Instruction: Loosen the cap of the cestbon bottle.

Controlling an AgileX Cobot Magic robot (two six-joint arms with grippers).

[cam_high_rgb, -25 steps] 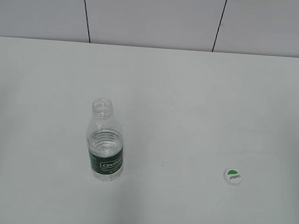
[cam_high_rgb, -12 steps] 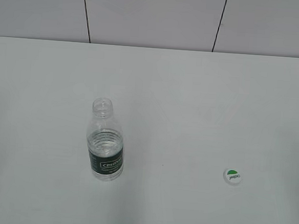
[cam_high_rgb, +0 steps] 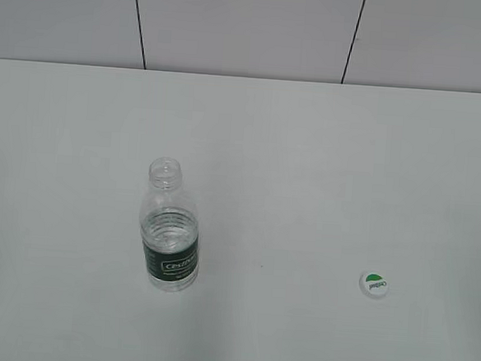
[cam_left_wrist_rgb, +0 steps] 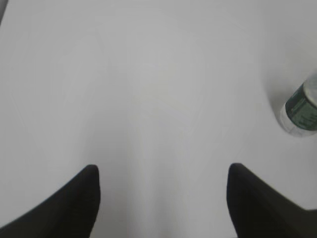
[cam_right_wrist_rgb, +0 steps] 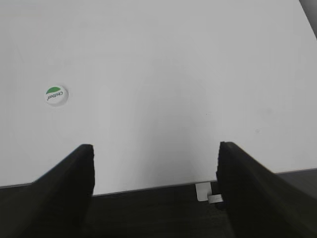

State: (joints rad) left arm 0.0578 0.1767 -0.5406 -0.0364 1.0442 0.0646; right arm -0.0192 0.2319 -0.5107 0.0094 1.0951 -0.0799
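The cestbon bottle (cam_high_rgb: 170,229) stands upright on the white table, left of centre, its neck open with no cap on it. Its lower part with the green label shows at the right edge of the left wrist view (cam_left_wrist_rgb: 302,111). The cap (cam_high_rgb: 374,284) lies flat on the table at the right, apart from the bottle; it also shows in the right wrist view (cam_right_wrist_rgb: 55,95). My left gripper (cam_left_wrist_rgb: 163,171) is open and empty over bare table. My right gripper (cam_right_wrist_rgb: 156,148) is open and empty near the table's front edge. Neither gripper shows in the exterior view.
The white table (cam_high_rgb: 308,152) runs back to a grey panelled wall (cam_high_rgb: 251,24). The table's front edge (cam_right_wrist_rgb: 148,189) shows in the right wrist view, with dark floor below it and a small white bracket (cam_right_wrist_rgb: 205,191).
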